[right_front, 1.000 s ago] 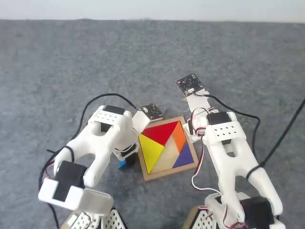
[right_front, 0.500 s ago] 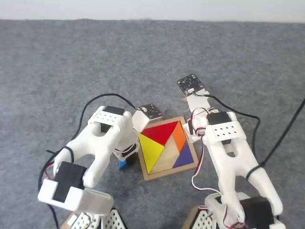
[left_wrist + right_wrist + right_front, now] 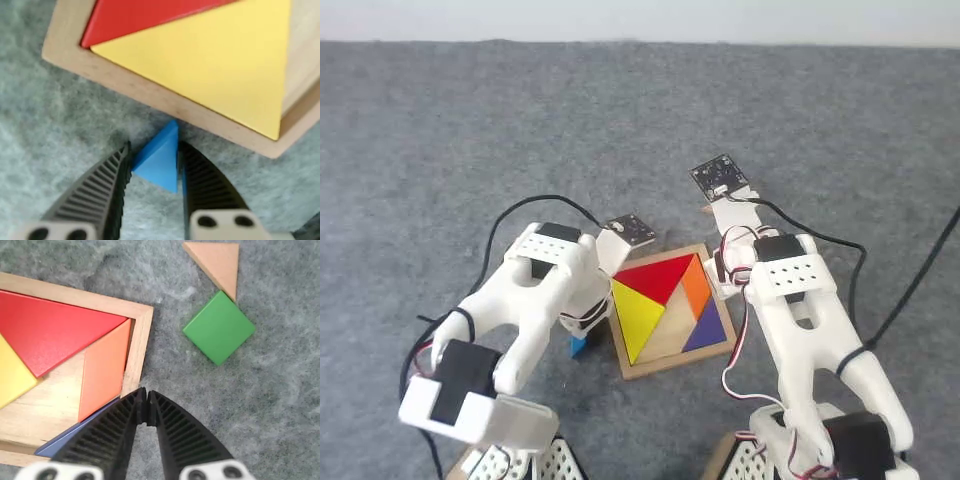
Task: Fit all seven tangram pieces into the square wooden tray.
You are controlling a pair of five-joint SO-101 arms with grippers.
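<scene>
Pinching the blue triangle (image 3: 159, 164), the left claw (image 3: 154, 148) sits closed on it just outside the tray (image 3: 150, 92).

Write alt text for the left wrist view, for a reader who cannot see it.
The left claw grips a small blue triangular piece just outside the rim of the square wooden tray, which holds a large yellow triangle beside a red triangle.

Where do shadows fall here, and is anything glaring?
High view: soft shadow on the mat under the left arm, no glare. Left wrist view: dark band between wooden tray and blue triangle. Right wrist view: shadow hugging the tray's outer wall.
</scene>
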